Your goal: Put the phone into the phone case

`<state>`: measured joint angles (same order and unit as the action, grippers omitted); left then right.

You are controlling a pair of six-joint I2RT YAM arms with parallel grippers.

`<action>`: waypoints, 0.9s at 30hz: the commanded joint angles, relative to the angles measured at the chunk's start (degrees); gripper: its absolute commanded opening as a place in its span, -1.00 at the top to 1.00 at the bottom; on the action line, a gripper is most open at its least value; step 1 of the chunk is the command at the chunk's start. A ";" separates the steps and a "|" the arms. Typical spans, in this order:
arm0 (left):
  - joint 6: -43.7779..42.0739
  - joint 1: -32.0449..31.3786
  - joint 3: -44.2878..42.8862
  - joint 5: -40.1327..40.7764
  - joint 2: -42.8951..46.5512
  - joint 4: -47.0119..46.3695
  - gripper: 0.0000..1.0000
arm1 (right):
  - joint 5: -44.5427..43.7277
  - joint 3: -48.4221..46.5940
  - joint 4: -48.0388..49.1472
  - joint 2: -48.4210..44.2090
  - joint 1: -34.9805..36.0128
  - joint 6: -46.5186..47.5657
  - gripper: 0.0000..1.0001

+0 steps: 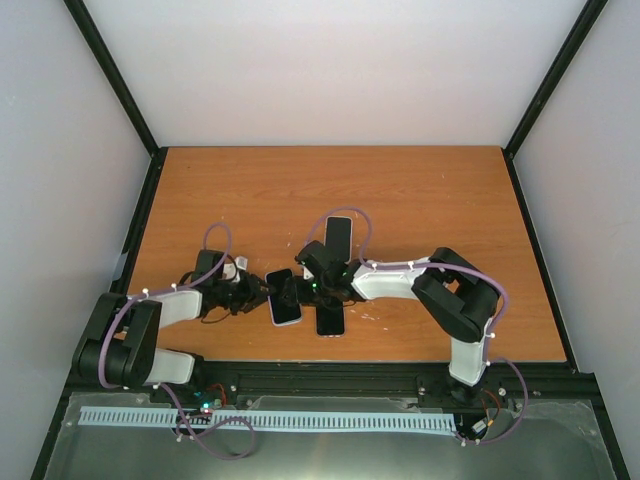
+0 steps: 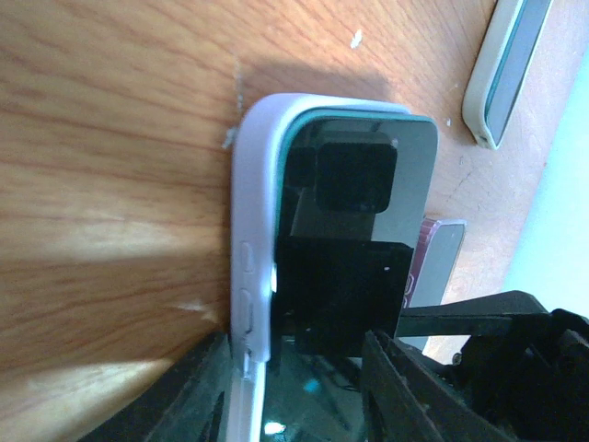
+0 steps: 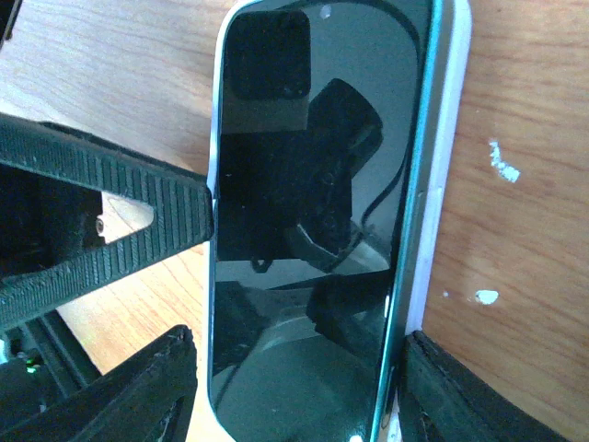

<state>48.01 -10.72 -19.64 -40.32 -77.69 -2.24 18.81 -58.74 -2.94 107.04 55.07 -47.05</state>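
Wood-grain table [image 1: 420,200], scuffed with small white specks [image 3: 502,161]. Lying flat near its middle, a white-edged handset [image 1: 339,236], screen up. Nearer, just right of centre, a dark handset [image 1: 330,320], also flat. Black frame posts [image 1: 110,75] at the far corners, pale wall [image 1: 330,70] behind. Beyond the near edge, a white slotted cable duct [image 1: 300,421].

Left end effector [image 1: 264,290] and right end effector [image 1: 297,290] low, nose to nose (nearly touching).
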 commanded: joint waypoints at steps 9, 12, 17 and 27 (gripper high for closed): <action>3.95 0.00 4.43 -4.11 0.76 -6.72 0.31 | 0.51 2.57 8.42 0.85 -2.71 -8.06 -0.23; 3.98 0.00 4.60 -4.16 0.76 -6.79 0.31 | -1.07 2.93 8.11 1.52 -2.69 -7.86 -0.25; 4.27 -0.09 4.69 -4.40 0.70 -7.34 0.31 | 3.67 1.87 10.40 4.05 -2.69 -7.65 -0.26; 4.89 -0.66 4.59 -5.57 0.90 -8.63 0.25 | 12.88 5.99 25.09 -0.11 -4.80 -11.70 -0.19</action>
<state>51.99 -10.48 -15.35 -43.38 -77.28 -9.13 24.47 -55.75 9.61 109.10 51.09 -54.96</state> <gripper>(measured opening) 0.356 0.612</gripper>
